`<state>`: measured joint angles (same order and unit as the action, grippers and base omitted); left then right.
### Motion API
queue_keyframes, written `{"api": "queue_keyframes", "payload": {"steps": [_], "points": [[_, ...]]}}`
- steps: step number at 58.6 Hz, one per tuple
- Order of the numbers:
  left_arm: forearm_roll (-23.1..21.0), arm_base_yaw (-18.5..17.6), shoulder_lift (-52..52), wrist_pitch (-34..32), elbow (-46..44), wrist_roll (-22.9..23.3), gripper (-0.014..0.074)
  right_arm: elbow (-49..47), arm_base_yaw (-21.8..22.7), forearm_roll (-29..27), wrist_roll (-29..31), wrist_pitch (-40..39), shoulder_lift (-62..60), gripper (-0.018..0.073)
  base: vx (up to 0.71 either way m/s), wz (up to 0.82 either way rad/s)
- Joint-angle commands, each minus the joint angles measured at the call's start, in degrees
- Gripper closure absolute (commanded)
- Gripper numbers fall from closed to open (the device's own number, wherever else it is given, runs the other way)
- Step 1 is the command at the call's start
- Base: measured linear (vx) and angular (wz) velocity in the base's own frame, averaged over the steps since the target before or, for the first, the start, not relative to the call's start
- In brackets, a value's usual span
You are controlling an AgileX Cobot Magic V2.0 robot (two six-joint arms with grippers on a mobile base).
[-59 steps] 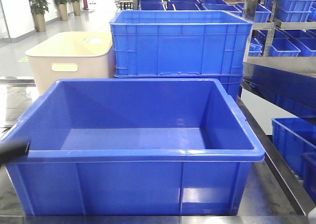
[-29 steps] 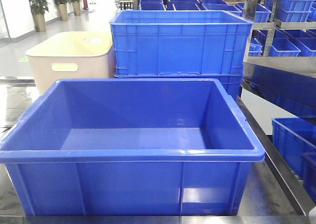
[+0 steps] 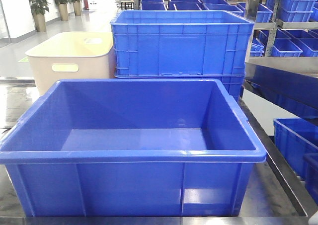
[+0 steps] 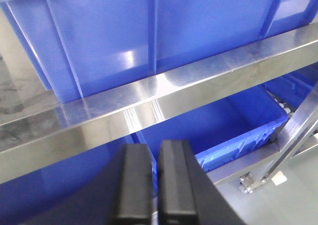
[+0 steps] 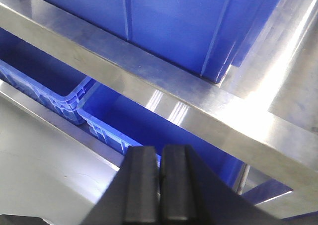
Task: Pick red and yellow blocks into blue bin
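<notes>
— How did the left gripper (image 4: 154, 185) stand?

— Closed, its two black fingers (image 4: 133, 185) pressed nearly together with nothing between them. It hung below and in front of the steel table edge (image 4: 164, 98), with the ribbed outer wall of the blue bin (image 4: 149, 31) above that edge and another blue crate (image 4: 238, 125) on a lower level beneath.

— And the right gripper (image 5: 160, 185)?

— Also closed and empty, fingers side by side. It too sat out past the table's steel rail (image 5: 164, 93), looking up at the bin's wall (image 5: 169, 21), with two more blue crates (image 5: 44, 81) below.

— Where was the bin itself?

— From the front it sat open on the table (image 3: 271, 185), the blue bin (image 3: 134, 158) filling the foreground, no blocks visible inside. Behind it stood a cream tub (image 3: 69, 56) at left and stacked blue crates (image 3: 181, 43) at center. The red and yellow blocks showed in no view.
</notes>
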<state>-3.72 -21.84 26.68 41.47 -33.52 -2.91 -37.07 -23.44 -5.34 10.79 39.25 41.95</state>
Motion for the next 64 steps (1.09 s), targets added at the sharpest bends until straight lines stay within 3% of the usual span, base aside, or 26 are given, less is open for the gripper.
{"api": "queue_keyframes", "payload": {"steps": [1,16,41,44,49,54,60,61,64], "points": [[-0.61,-0.28,0.25,-4.86,-1.51,0.0,0.0504,-1.61,0.0,-0.4,0.46,-3.56,-0.27,0.0575,0.0,0.0],[-1.54,-0.28,0.25,-4.46,-1.51,0.33,0.0605,-1.61,0.0,-0.7,0.46,-3.57,-0.27,0.0575,0.0,0.0],[-1.35,-0.28,0.25,-4.86,-1.51,0.33,0.0603,-1.61,0.0,-0.7,0.46,-3.57,-0.27,0.0575,0.0,0.0],[0.2,-0.28,0.25,-5.45,-1.25,-0.69,0.0603,-1.61,0.0,-0.7,0.46,-3.57,-0.27,0.0575,0.0,0.0],[1.65,0.49,-1.51,-10.83,1.3,-1.0,0.0601,-1.61,0.0,-0.75,0.46,-3.57,-0.27,0.0575,0.0,0.0],[2.13,3.56,-4.22,-20.08,6.09,-1.0,0.06,-1.61,0.0,-0.75,0.46,-3.57,-0.27,0.0575,0.0,0.0],[1.4,8.03,-8.47,-31.51,13.44,-1.0,0.06,-1.61,0.0,-0.88,0.46,-3.57,-0.27,0.0575,0.0,0.0],[1.34,11.69,-15.06,-39.07,21.68,-0.23,0.06,-1.61,0.0,-0.87,0.46,-3.57,-0.27,0.0573,0.0,0.0],[1.34,12.74,-17.81,-39.56,24.11,0.61,0.06,-1.61,0.0,-0.89,0.46,-3.57,-0.27,0.0573,0.0,0.0]]}}
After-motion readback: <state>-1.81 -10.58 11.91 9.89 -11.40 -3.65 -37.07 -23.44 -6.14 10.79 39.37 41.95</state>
